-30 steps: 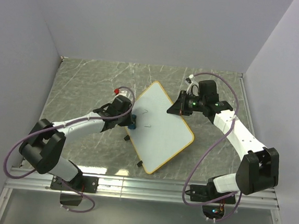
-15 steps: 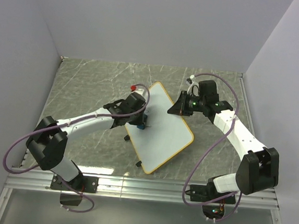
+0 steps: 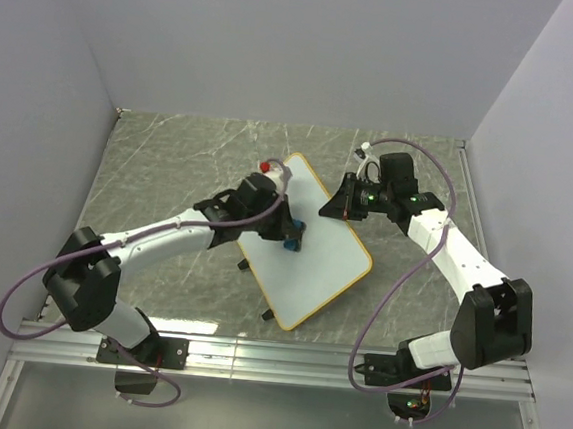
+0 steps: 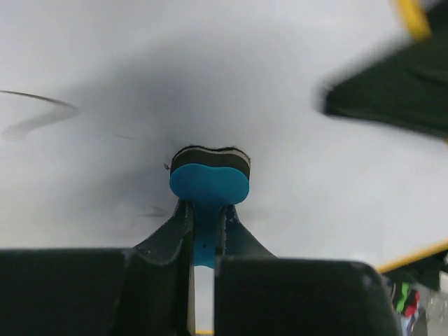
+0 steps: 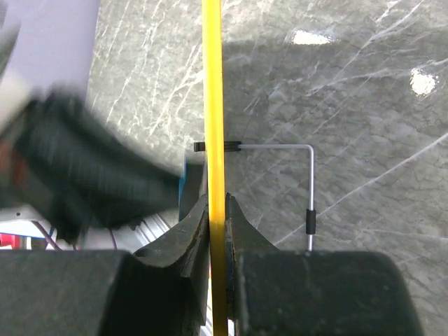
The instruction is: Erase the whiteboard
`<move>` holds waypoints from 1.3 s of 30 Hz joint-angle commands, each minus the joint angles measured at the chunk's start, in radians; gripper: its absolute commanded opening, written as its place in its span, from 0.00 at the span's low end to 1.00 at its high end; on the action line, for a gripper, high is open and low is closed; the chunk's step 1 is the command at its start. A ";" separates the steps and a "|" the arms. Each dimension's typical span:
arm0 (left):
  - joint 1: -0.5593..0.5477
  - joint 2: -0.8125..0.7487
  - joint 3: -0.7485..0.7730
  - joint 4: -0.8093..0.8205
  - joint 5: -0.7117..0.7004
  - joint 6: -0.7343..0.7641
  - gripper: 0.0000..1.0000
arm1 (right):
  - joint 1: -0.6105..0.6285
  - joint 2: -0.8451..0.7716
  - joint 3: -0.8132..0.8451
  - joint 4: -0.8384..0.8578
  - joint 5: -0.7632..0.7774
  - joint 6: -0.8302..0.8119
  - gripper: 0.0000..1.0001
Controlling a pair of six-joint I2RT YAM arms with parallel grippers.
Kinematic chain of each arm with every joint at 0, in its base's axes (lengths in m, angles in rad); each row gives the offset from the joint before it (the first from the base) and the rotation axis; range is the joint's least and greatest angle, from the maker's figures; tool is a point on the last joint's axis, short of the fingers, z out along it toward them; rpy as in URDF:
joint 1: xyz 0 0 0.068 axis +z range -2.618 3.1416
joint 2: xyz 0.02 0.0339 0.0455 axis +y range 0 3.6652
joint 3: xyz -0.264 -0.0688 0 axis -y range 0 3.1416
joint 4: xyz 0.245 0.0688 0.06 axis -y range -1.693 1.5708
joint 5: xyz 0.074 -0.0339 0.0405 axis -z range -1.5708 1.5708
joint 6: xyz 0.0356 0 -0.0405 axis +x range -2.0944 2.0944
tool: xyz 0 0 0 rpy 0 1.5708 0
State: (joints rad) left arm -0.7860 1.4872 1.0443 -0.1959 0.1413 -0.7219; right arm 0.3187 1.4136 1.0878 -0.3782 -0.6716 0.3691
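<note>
The whiteboard [image 3: 317, 262], white with a thin yellow frame, lies tilted in the middle of the table. My left gripper [image 3: 287, 236] is shut on a small blue eraser [image 4: 209, 183] and presses it on the board's white face [image 4: 294, 77]. A faint black stroke [image 4: 38, 115] shows at the left of the left wrist view. My right gripper [image 3: 329, 208] is shut on the board's yellow edge [image 5: 213, 105] at its upper right side; the edge runs straight up between the jaws.
The table is grey marble [image 3: 160, 163], walled on three sides. Two small black clips [image 3: 243, 264] stick out from the board's lower left edge. A bent metal wire stand [image 5: 308, 182] shows behind the board in the right wrist view.
My left gripper has swept the eraser to the right across the board, from its left edge to near the middle. The marks near the board's centre are not all gone. The right arm has held still.
</note>
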 commanded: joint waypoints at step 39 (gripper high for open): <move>0.227 0.215 0.143 -0.069 -0.134 0.071 0.00 | 0.000 -0.036 -0.049 -0.042 -0.017 -0.075 0.00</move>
State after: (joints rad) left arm -0.6430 1.5955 1.1332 -0.1959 0.1234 -0.6930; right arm 0.2913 1.4097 1.0599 -0.3706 -0.6842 0.3813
